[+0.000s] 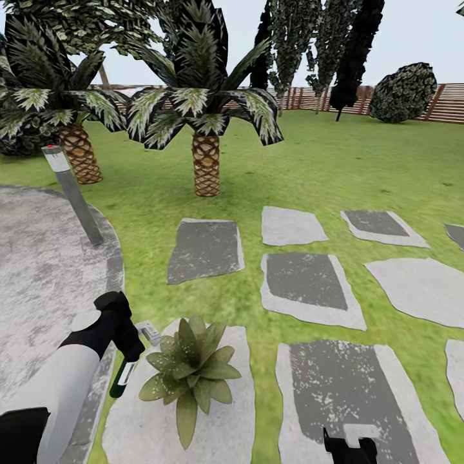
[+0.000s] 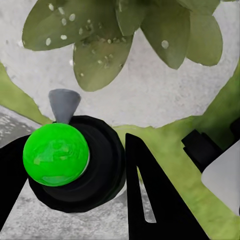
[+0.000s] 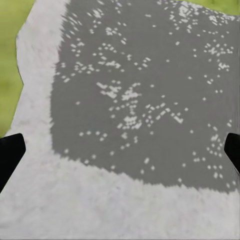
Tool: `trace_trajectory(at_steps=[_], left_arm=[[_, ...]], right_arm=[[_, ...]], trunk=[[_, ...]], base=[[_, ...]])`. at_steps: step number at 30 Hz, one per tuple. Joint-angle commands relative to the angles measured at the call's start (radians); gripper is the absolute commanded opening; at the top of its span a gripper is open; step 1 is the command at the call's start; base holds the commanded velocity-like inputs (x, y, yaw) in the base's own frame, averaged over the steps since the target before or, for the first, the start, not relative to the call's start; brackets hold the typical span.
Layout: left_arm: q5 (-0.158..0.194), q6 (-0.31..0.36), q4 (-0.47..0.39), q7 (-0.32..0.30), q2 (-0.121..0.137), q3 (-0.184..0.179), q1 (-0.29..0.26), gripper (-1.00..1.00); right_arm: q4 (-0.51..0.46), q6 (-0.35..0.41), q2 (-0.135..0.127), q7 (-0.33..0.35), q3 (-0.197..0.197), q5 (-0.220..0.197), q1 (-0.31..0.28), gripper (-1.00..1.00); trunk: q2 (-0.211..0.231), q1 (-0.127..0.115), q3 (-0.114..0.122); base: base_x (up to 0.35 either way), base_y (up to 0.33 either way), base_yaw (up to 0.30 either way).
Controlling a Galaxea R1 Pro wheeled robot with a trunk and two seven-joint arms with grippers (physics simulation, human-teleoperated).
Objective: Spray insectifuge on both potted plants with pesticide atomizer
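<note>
Left gripper (image 1: 127, 361) fingers (image 2: 150, 200) closed on the spray bottle (image 1: 122, 377), held just beside the potted plant (image 1: 190, 370); trigger head (image 1: 149, 332) toward the leaves. Wrist view: green bottle bottom (image 2: 56, 154) between black fingers, speckled leaves (image 2: 100, 55) ahead. Plant sits on a stepping stone (image 1: 219, 419). Right gripper (image 1: 350, 448) over the next stone (image 3: 140, 95) beside the plant, fingers spread wide, holding nothing.

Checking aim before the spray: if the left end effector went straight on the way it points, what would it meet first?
Probably the potted plant: its speckled leaves lie just beyond the pesticide atomizer held in the left end effector, though depth is unclear.
</note>
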Motion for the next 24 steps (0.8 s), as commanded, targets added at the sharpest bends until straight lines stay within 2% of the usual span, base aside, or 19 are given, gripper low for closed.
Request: trace_trajectory(at_steps=[1,13,18,24], left_arm=[[-0.007,0.010,-0.001,-0.008,-0.001,0.003,0.000,-1.00],[-0.008,0.010,-0.001,-0.008,-0.001,0.003,0.004,-1.00],[-0.008,0.010,-0.001,-0.008,0.001,0.003,0.006,-1.00],[-0.008,-0.003,-0.002,-0.005,0.011,-0.003,0.015,-1.00]], right_arm=[[0.002,-0.004,0.000,-0.004,-0.005,0.011,-0.001,1.00],[0.003,-0.004,0.000,-0.004,-0.005,0.012,-0.001,1.00],[0.003,-0.004,0.000,-0.004,-0.005,0.012,-0.001,1.00],[0.003,-0.004,0.000,-0.004,-0.005,0.011,-0.001,1.00]], trunk=[[0.000,0.000,-0.001],[0.000,0.000,-0.001],[0.000,0.000,-0.001],[0.000,0.000,-0.001]], base=[[0.217,-0.151,0.005],[0.219,-0.191,0.003],[0.047,-0.043,0.131],[0.001,-0.001,0.009]])
